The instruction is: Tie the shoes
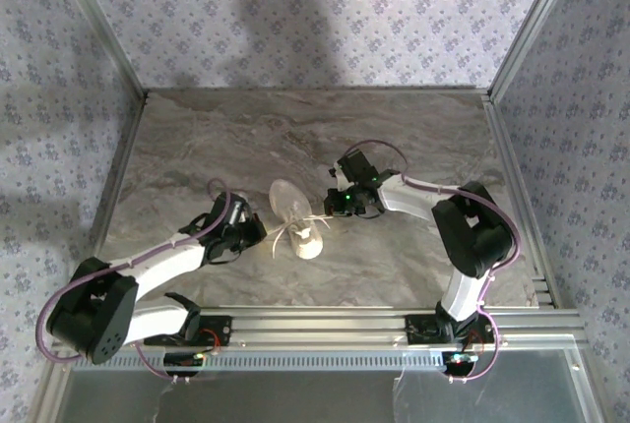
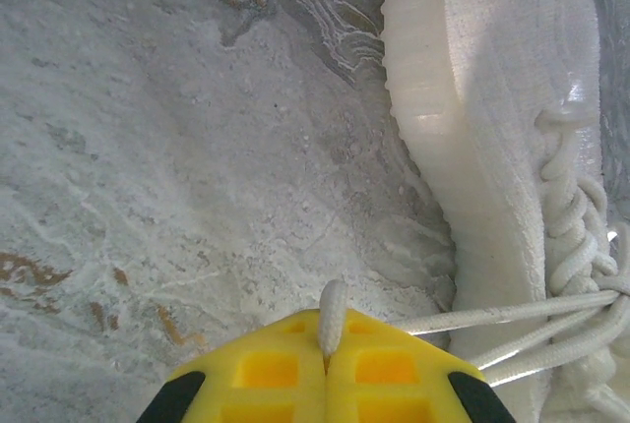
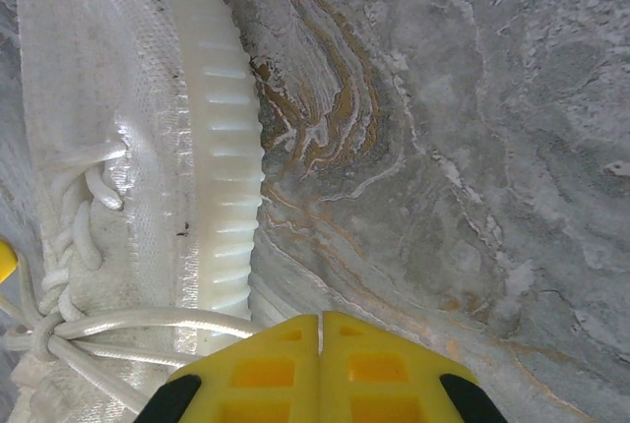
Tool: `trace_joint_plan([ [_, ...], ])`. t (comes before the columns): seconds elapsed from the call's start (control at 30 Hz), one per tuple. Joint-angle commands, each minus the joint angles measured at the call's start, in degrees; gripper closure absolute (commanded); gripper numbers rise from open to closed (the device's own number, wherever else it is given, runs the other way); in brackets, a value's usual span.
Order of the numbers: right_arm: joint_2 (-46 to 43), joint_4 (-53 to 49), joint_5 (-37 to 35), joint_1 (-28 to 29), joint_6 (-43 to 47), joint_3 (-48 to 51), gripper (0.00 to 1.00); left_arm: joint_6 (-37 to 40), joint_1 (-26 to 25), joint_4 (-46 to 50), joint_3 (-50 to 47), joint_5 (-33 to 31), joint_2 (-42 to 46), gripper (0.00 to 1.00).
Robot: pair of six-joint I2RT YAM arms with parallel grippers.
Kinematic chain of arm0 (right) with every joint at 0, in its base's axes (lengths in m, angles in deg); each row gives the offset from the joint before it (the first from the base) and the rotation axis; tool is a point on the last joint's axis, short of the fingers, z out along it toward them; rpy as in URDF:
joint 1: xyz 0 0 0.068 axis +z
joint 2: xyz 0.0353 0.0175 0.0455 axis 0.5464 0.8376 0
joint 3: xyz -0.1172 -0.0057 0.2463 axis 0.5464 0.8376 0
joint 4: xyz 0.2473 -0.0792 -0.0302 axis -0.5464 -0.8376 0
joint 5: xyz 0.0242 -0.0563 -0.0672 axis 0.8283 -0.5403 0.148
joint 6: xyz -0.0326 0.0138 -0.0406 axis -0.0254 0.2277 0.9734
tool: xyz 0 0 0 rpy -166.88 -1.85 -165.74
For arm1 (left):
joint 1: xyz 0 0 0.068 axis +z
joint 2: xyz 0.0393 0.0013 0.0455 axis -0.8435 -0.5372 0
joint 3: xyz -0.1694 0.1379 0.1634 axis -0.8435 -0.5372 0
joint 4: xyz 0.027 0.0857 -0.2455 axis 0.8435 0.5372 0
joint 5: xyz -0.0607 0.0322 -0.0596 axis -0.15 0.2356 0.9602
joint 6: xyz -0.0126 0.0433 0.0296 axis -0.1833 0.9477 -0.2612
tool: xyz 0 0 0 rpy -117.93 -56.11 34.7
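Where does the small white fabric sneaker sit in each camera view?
Top external: small white fabric sneaker near picture centre.
Left wrist: sneaker along the right edge.
Right wrist: sneaker along the left edge.
Shared landmark: the crossing of its thin white laces.

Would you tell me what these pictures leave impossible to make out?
- Right wrist view: the end of the lace, hidden behind the shut fingers of the right gripper.
- Top view: the lace crossing on the sneaker, too small.
- Left wrist view: both sneaker ends, cut off by frame edges.
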Motion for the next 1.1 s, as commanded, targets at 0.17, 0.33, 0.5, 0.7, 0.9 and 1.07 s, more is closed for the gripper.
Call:
trace_joint_plan([
  [0.17, 2.0, -5.4, -4.1, -3.5, 3.3, -1.1, 1.00, -0.9, 0.3, 10.3, -3.8, -6.4, 3.9, 1.00],
  [0.33, 2.2, -5.5, -3.7, -4.4, 3.7, -0.9, 1.00, -1.4, 0.3, 12.4, -5.1, -7.5, 6.7, 1.00],
  [0.5, 2.3, -5.0, -3.1, -4.3, 4.0, -1.0, 1.00, -1.4, 0.2, 13.3, -5.3, -7.7, 7.7, 1.00],
  [0.7, -0.4, -8.1, -1.9, -4.3, 6.3, -5.1, 0.62, 2.6, 0.4, 14.9, -0.9, -7.4, 11.8, 0.69],
  [0.9, -3.7, -15.7, -1.9, -6.4, 9.9, -12.4, 0.38, 8.3, 4.2, 21.3, 4.5, -8.7, 19.1, 0.51],
  [1.07, -7.3, -17.6, -3.0, -7.1, 10.9, -13.0, 0.38, 12.5, 7.0, 25.4, 8.2, -8.5, 19.7, 0.51],
])
